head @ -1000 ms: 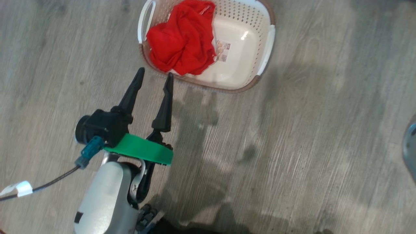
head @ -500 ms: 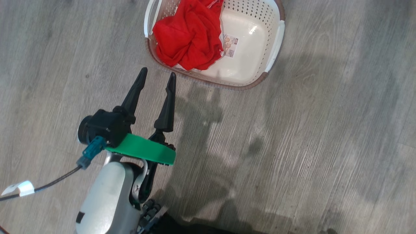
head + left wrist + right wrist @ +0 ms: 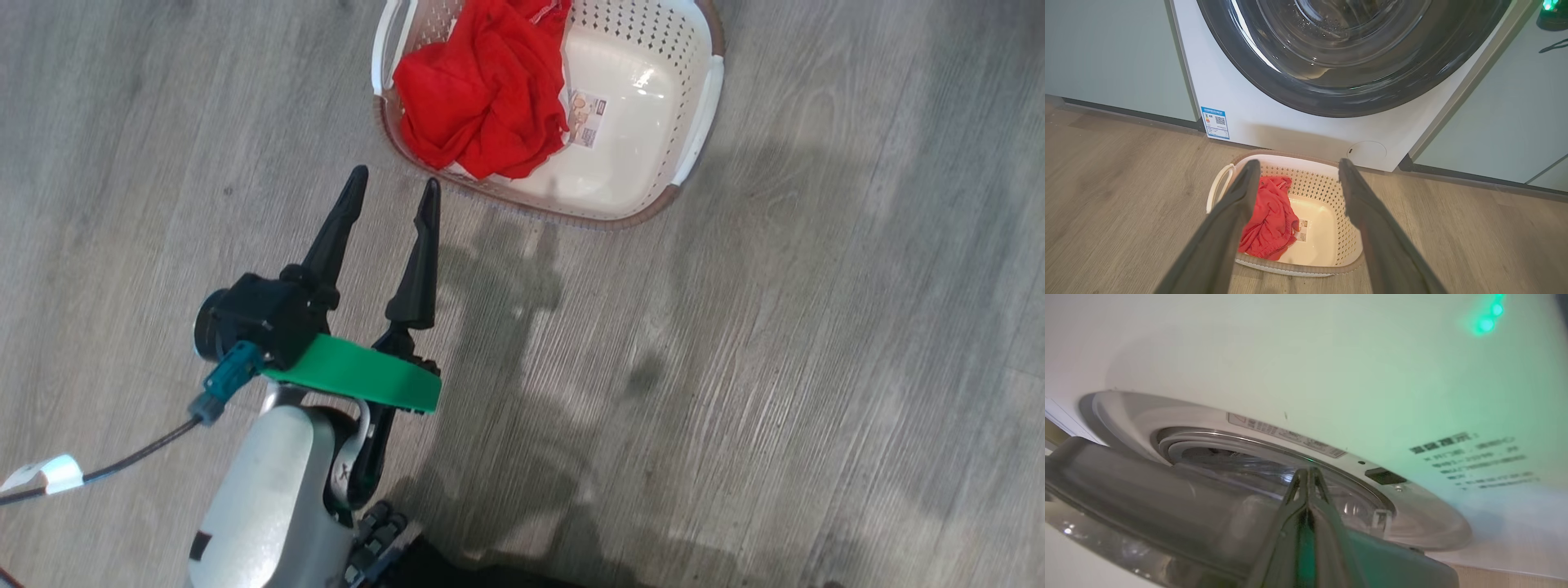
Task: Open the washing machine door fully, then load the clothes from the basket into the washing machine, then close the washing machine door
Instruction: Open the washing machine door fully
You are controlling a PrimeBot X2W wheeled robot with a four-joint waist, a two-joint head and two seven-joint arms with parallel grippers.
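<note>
Left claw (image 3: 393, 178) apart above floor (image 3: 735, 367), near basket (image 3: 604, 220) holding red clothes (image 3: 482, 98); right claw (image 3: 1308, 473) pressed together beside washer door (image 3: 1126, 490).

**Left arm.** Pale grey forearm (image 3: 261, 490), entering from the lower left of the head view and angled up and slightly right.

**Left wrist.** Black wrist housing (image 3: 261, 314) with a green band (image 3: 355, 377) across its near side. A teal connector (image 3: 229, 376) plugs in on the left; its dark cable (image 3: 131, 457), carrying a white tag (image 3: 49, 474), runs off the left edge.

**Left gripper** (image 3: 393, 178). Two long dark fingers (image 3: 335, 233) tapering to points, spread wide with nothing between them. In the left wrist view the left gripper (image 3: 1299, 162) shows the same splayed pair, gap clear.

**Right gripper** (image 3: 1306, 471). Seen in the right wrist view: fingers pressed flat together, tips meeting, nothing held.
</note>
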